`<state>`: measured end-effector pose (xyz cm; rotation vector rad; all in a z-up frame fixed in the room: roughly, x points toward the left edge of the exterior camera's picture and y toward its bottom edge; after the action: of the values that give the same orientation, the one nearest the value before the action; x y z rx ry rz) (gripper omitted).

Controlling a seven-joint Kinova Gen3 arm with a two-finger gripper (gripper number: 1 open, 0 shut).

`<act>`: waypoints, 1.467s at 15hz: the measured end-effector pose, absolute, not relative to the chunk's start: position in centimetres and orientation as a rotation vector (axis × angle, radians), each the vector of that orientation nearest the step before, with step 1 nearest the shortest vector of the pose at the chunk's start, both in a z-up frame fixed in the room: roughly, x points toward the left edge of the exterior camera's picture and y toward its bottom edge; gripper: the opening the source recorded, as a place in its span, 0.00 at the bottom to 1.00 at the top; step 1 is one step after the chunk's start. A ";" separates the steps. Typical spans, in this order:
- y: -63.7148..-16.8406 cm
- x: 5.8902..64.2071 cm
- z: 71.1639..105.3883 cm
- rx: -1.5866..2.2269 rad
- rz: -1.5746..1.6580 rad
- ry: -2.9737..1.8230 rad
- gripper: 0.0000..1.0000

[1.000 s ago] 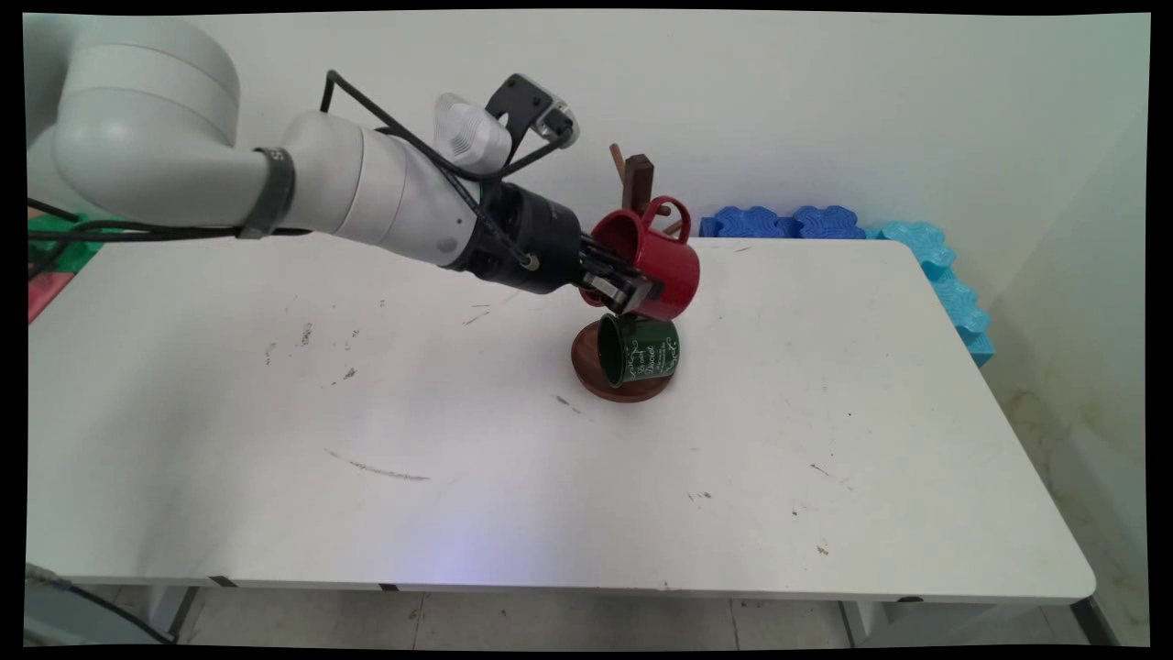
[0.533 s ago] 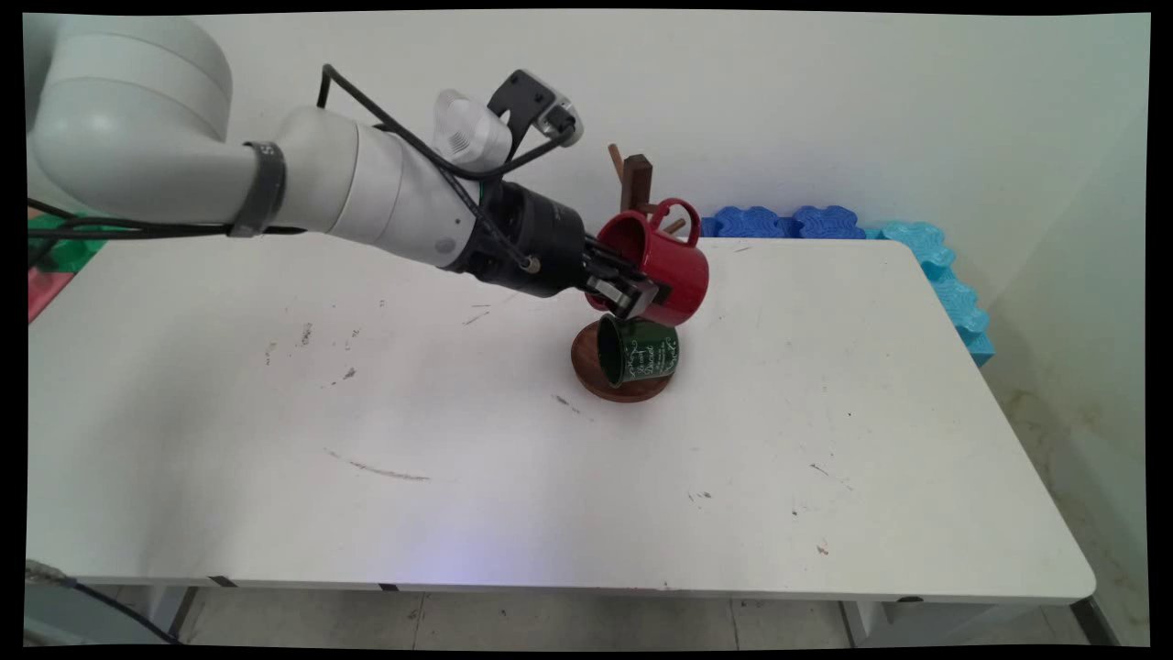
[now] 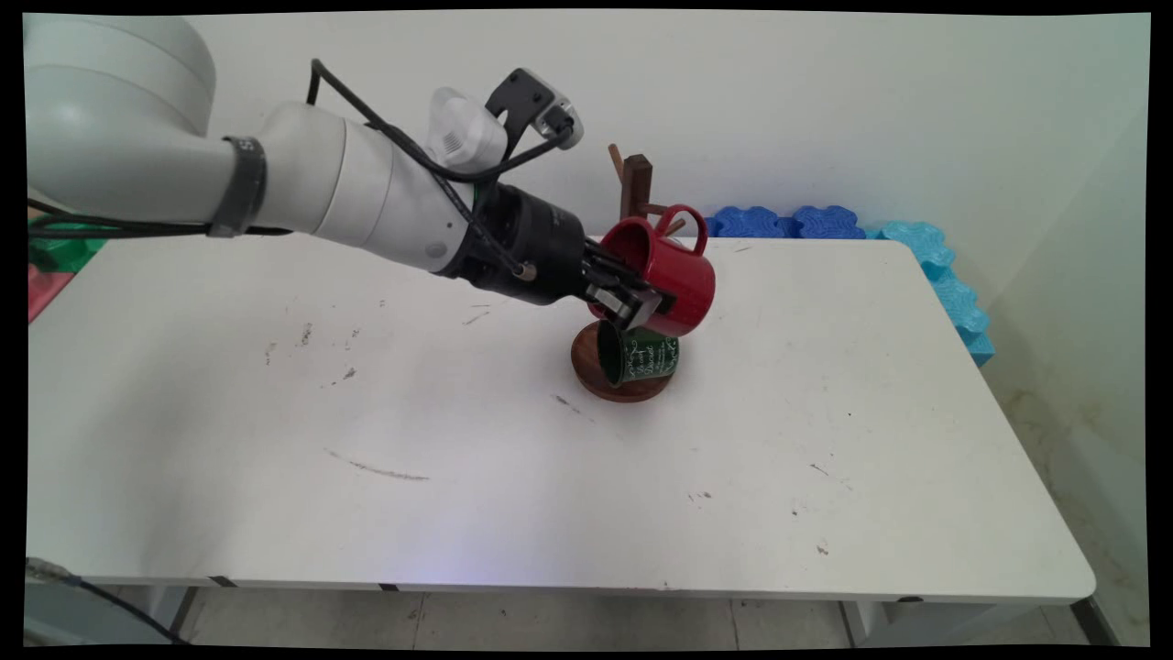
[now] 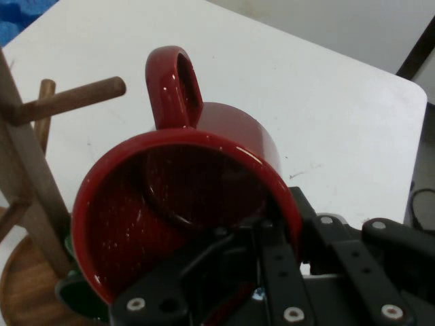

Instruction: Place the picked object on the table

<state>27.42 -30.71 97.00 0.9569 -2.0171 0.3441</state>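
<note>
tool (image 3: 641, 305) is clamped on the rim of the red mug (image 3: 667, 273), just above the green mug (image 3: 640, 356) hanging on the wooden rack (image 3: 636, 188); looks glossy, hard, probably slippery

Red mug (image 3: 664, 273) clamped in my pincer (image 3: 632, 307) by its rim, one finger inside, tipped on its side, handle up. It's airborne just above the green mug (image 3: 640, 356), at 3 o'clock of the wooden rack (image 3: 636, 183) post.
</note>
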 end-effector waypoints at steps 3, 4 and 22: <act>-30.4 27.6 97.2 0.952 0.345 -2.032 0.00; -30.2 27.7 97.2 0.950 0.347 -2.040 0.00; -26.4 33.7 96.5 0.991 0.493 -2.336 0.00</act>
<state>33.68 -26.42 96.55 0.9914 -2.3355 0.4932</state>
